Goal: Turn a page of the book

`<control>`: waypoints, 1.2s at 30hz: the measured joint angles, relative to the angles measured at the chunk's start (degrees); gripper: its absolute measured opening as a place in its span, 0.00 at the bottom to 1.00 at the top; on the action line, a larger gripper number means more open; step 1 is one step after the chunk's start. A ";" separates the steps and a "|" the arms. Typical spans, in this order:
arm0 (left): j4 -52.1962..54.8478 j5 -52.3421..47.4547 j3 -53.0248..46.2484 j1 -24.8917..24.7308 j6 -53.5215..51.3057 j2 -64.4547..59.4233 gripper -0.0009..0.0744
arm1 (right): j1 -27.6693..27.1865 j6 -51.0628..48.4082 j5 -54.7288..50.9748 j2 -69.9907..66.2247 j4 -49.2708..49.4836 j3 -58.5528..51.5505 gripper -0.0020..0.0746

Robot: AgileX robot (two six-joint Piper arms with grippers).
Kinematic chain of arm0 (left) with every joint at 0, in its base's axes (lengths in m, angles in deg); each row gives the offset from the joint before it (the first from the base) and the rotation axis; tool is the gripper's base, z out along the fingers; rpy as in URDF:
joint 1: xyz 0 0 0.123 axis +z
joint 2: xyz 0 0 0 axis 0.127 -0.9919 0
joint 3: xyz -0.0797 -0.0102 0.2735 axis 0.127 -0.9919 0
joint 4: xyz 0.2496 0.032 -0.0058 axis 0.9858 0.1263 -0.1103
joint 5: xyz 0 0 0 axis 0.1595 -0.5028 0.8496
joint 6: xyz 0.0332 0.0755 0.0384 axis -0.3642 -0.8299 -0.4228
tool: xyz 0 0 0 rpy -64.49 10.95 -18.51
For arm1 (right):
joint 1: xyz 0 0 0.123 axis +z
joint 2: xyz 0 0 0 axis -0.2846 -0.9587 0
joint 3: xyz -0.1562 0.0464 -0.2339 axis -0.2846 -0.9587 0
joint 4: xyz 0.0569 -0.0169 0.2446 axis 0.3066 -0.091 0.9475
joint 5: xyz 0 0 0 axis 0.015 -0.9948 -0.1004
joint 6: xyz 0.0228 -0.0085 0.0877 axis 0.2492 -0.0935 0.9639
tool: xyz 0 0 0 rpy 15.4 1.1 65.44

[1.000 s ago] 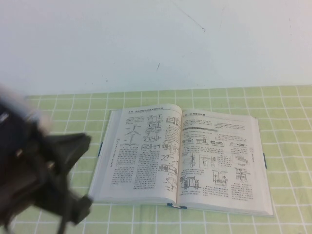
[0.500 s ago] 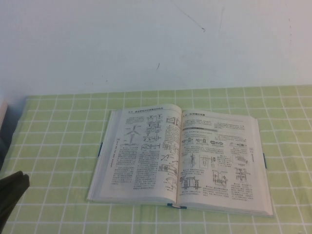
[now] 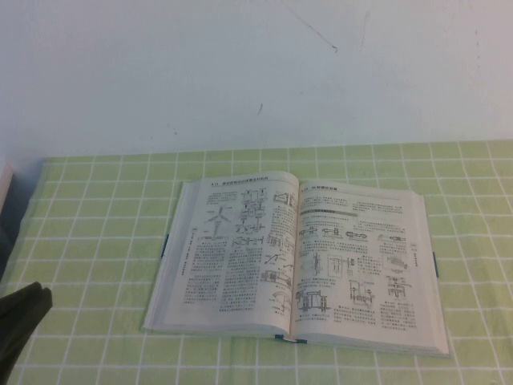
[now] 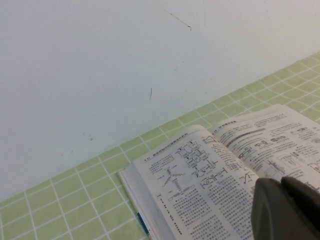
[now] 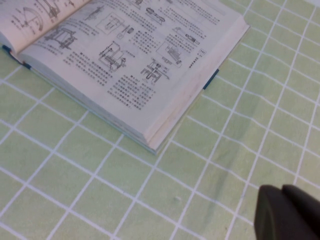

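The book (image 3: 298,265) lay open and flat at the centre of the green checked cloth (image 3: 104,200), both visible leaves densely printed; the left gripper (image 3: 20,325) sat at eight o'clock from it, well apart; the right gripper (image 5: 287,212) hovered over bare cloth off the book's right edge; both grippers were closed.

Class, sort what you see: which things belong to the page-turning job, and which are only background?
Belongs to the job:
- the book, lying open and flat
- left tool, beside the book's left half
- right tool, off the book's right corner

Just there:
- green checked tablecloth
- white wall
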 joint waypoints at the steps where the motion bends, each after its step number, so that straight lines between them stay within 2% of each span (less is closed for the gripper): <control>1: 0.00 0.00 0.00 0.00 0.00 0.00 0.01 | 0.00 0.00 0.00 0.00 -0.06 0.00 0.02; 12: -0.22 -0.93 -0.04 0.00 -0.19 1.66 0.01 | 0.00 0.00 -0.10 0.00 -0.06 0.00 0.02; 17: -6.59 -2.81 -1.24 2.31 -6.20 8.66 0.01 | 0.00 0.00 -0.10 0.00 -0.06 0.00 0.02; 23: -22.06 -3.61 -3.68 13.54 -20.41 16.01 0.01 | 0.00 0.00 -0.10 0.00 -0.06 0.00 0.02; 26: -31.00 -2.62 -6.27 21.79 -28.08 18.27 0.01 | 0.00 0.00 -0.10 0.00 -0.06 0.00 0.02; 29: -38.18 3.10 -10.64 29.63 -34.99 19.22 0.01 | 0.00 0.00 -0.10 0.00 -0.06 0.00 0.02; 34: -46.01 11.14 -19.29 40.41 -39.13 19.32 0.01 | 0.00 0.00 -0.10 0.00 -0.06 0.00 0.02; 36: -47.13 11.81 -21.90 42.35 -39.12 19.32 0.01 | 0.00 0.00 -0.10 0.00 -0.06 0.00 0.02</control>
